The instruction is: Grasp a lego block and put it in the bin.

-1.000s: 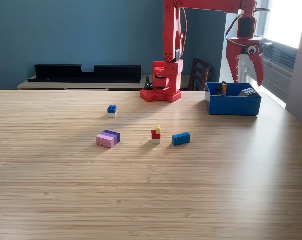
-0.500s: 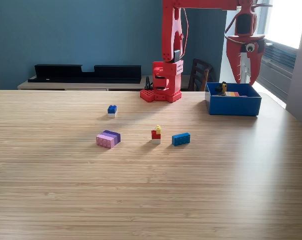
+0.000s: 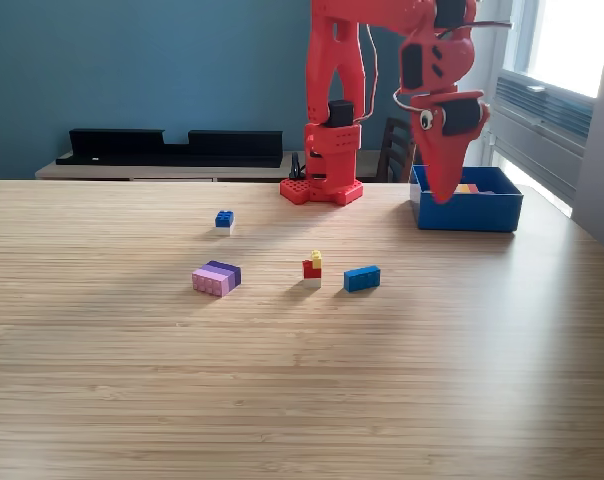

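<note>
our gripper hangs in the air in front of the near-left corner of the bin, tips pointing down, its jaws drawn together to a point with nothing seen between them. the bright blue bin sits on the wooden table toward the exterior view's right, just beside the arm's red base; something orange and red shows inside it, partly hidden by the gripper.

four lego pieces lie loose on the table: a small blue block farthest back, a pink and purple block to the exterior view's left, a red and yellow piece, and a blue brick just beside it.

we judge the red and yellow piece and the blue brick the risky pair: they lie so near each other that a descending jaw could nudge one while closing on the other. the gripper would also have to spread before it comes down, or it would only push a block along the smooth tabletop.

the table is pale striped wood, matte, with soft window light from the exterior view's right. behind it stand a teal wall, a low shelf with a black tray, and a dark chair.
</note>
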`<state>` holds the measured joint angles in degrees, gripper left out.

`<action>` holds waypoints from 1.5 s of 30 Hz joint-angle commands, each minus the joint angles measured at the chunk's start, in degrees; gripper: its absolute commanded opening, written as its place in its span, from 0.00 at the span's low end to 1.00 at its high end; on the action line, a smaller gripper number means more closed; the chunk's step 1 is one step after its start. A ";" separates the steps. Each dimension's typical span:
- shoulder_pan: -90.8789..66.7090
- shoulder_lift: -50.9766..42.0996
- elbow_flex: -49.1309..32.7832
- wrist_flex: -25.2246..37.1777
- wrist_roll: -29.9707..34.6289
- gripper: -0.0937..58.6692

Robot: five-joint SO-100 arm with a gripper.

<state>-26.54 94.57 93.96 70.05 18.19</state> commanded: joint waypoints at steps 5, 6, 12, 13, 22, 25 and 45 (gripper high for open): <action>4.31 1.49 -1.85 -0.97 -1.85 0.00; 4.39 1.49 -1.85 -1.05 -2.02 0.00; 5.62 1.05 -1.85 -1.93 -2.99 0.00; 5.80 1.05 -1.85 -2.11 -3.08 0.00; 5.98 1.05 -1.76 -2.11 -3.43 0.00; 6.06 1.05 -1.67 -2.11 -3.52 0.00; 22.50 1.05 -6.33 -5.10 -4.57 0.00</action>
<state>-8.09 94.57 92.37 65.48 13.89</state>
